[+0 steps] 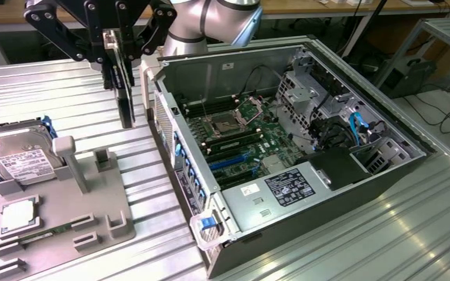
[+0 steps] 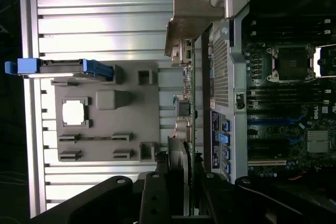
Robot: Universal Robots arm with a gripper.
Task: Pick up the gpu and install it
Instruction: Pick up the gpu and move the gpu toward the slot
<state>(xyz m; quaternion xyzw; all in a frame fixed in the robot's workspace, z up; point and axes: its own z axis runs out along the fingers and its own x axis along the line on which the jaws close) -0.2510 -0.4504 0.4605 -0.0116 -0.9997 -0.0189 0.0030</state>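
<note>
Above the ribbed aluminium table [image 1: 68,88], between the grey parts fixture [image 1: 92,222] and the open computer case [image 1: 233,52], the gripper [image 1: 119,51] hangs with its jaws closed partway, clamping the upper part of the gpu [image 1: 125,99]. The card hangs upright and edge-on, clear of the table and just beside the case's near wall. In the wrist view the gpu [image 2: 194,103] runs alongside that wall, with its pale metal bracket [image 2: 191,14] at the far end. The hard drive [image 1: 21,158] rests in the fixture.

Judged as the transfer step, the work goes well if:
- the card is kept vertical;
- its lower edge is carried above the wall's rim;
- its length is squared to the blue expansion slots [image 1: 233,167] on the motherboard [image 1: 241,132];
- the bracket faces the case's rear openings.

A tilted or twisted card would likely snag.
</note>
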